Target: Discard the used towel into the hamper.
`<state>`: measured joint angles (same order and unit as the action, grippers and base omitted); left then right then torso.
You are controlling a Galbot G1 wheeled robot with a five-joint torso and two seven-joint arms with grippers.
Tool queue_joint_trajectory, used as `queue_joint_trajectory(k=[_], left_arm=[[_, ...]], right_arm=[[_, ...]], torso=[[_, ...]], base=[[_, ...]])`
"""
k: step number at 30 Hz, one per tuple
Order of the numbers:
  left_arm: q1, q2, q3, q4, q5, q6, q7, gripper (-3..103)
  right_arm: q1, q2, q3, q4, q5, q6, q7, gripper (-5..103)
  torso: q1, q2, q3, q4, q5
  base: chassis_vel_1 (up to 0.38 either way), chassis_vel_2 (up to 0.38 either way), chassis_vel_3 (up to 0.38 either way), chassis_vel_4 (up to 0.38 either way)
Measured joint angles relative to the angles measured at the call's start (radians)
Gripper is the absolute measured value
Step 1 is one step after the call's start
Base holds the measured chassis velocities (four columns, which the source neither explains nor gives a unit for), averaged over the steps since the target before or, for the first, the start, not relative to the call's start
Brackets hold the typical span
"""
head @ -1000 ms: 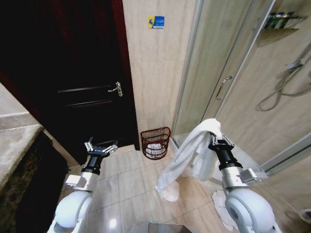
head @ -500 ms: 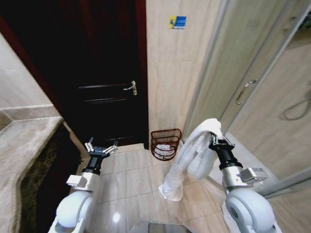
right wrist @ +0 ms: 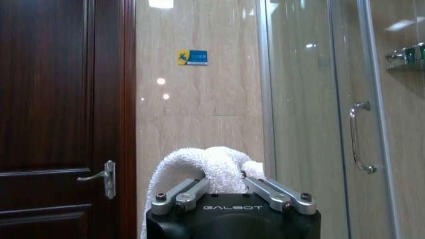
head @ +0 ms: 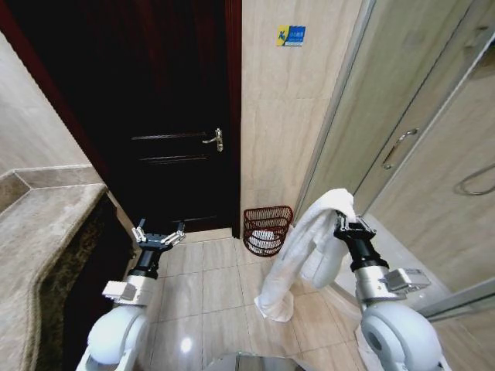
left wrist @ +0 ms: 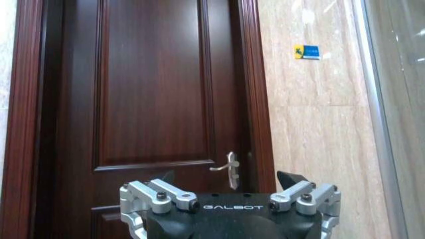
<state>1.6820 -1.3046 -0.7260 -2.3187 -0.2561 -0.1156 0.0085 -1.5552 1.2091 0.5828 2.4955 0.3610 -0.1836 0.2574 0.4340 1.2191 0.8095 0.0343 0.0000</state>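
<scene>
A long white towel (head: 305,247) hangs from my right gripper (head: 349,224), which is shut on its top fold; the lower end dangles close to the tiled floor. In the right wrist view the towel (right wrist: 212,167) bulges between the closed fingers (right wrist: 182,191). The hamper (head: 267,229), a small reddish-brown open-weave basket with something white inside, stands on the floor against the beige wall, just beyond the towel. My left gripper (head: 158,236) is held up on the left, open and empty, facing the dark door; the left wrist view shows its spread fingers (left wrist: 159,191).
A dark wooden door (head: 166,116) with a metal handle (head: 214,140) is ahead on the left. A stone counter (head: 39,232) runs along the left side. A glass shower door (head: 387,147) with a handle stands at the right. Tiled floor (head: 220,290) lies between.
The whole head view has shifted, so the camera turned left: door and hamper now sit further right in the picture. Both arms keep their pose, towel still held.
</scene>
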Motion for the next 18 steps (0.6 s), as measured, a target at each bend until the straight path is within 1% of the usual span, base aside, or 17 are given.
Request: queue_joint_trajectory(k=[18], left_arm=[[0.000,0.001,-0.002,-0.005,0.000,-0.001,0.002,100]], right_arm=[[-0.001,0.001,0.005,0.002,-0.003,0.001,-0.004,7]], torso=[[0.000,0.000,0.000,-0.0001,0.0000]], base=[[-0.055,0.052,0.053,-0.060]])
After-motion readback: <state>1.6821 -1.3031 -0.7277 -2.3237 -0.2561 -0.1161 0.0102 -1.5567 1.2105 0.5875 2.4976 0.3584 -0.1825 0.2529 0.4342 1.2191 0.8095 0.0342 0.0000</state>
